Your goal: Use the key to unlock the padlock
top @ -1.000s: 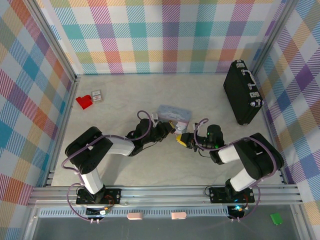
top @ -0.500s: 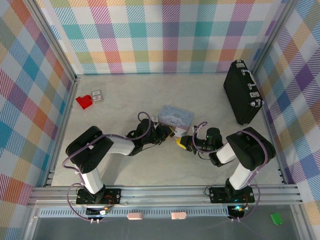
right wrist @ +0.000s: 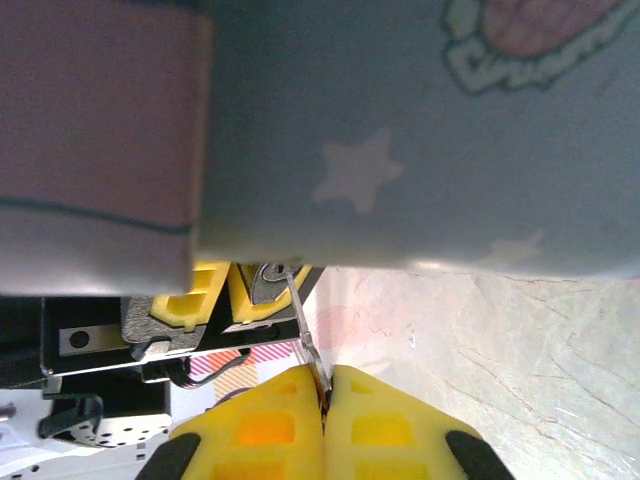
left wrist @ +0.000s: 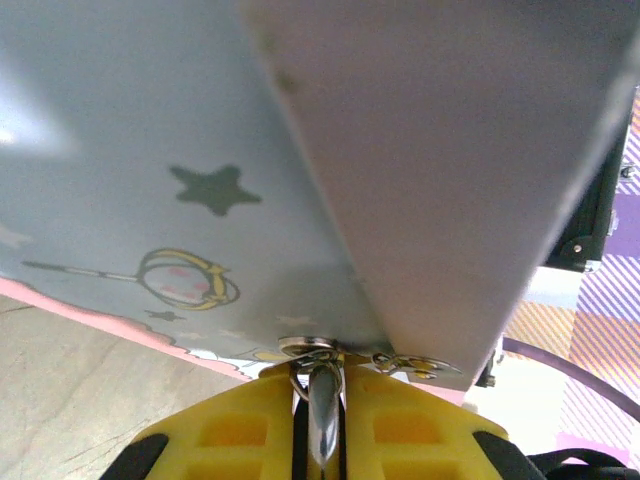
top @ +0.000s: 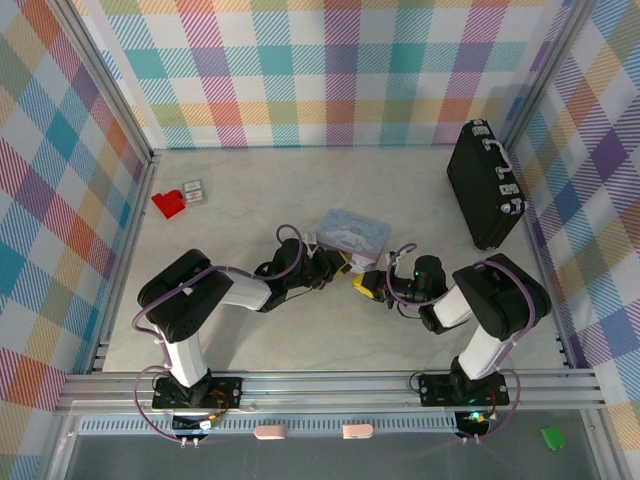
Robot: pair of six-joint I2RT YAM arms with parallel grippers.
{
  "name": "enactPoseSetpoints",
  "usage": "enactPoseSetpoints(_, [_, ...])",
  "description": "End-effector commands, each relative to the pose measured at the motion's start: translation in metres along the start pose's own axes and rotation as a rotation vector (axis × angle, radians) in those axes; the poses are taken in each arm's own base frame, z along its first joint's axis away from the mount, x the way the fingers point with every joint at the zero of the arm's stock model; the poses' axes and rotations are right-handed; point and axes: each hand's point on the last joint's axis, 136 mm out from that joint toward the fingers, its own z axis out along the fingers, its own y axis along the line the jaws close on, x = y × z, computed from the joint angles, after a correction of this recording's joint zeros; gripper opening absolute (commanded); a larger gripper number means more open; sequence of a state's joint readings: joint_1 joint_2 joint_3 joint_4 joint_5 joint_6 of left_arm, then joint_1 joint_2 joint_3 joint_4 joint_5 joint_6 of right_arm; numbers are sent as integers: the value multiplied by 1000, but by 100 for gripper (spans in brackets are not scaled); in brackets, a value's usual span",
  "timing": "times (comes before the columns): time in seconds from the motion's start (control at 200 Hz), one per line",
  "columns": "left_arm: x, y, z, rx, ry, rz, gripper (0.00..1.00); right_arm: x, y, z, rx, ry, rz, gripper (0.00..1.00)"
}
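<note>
In the top view both arms meet just in front of the pastel cartoon tin (top: 353, 231). My left gripper (top: 345, 264) is shut on a small rounded metal piece (left wrist: 322, 400), which I take for the padlock, pressed up against the tin's (left wrist: 200, 150) edge. Its brass body is hidden between the yellow fingers (left wrist: 240, 430). A key ring (left wrist: 420, 365) lies beside it. My right gripper (top: 364, 285) is shut on the thin flat key (right wrist: 305, 335). The key's tip reaches the metal piece (right wrist: 263, 283) held in the left fingers, under the tin (right wrist: 420, 130).
A black briefcase (top: 485, 185) stands at the back right by the wall. At the back left a red plastic piece (top: 168, 203) lies next to a small pale card (top: 193, 190). The checked walls close the table on three sides.
The right arm's elbow has swung inward and its gripper has stayed close to the left one. The tin has shifted slightly back and right. Both grips stay shut.
</note>
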State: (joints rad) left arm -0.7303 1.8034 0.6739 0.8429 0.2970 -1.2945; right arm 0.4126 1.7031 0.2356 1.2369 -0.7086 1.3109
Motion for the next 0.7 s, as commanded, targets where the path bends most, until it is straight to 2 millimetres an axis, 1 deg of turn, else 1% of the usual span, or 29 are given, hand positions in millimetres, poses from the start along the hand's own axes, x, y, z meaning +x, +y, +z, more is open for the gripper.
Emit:
enactPoseSetpoints(0.0, [2, -20, 0, 109, 21, -5, 0, 1, 16, 2, -61, 25, -1, 0])
enactPoseSetpoints(0.22, [4, -21, -3, 130, 27, -1, 0, -6, 22, 2, -80, 14, 21, 0])
enactPoseSetpoints(0.505, [9, -25, -4, 161, 38, -4, 0, -13, 20, 7, -95, 14, 91, 0])
enactPoseSetpoints(0.695, [14, -27, -3, 167, 49, -2, 0, -14, 19, 7, -83, 11, 92, 0])
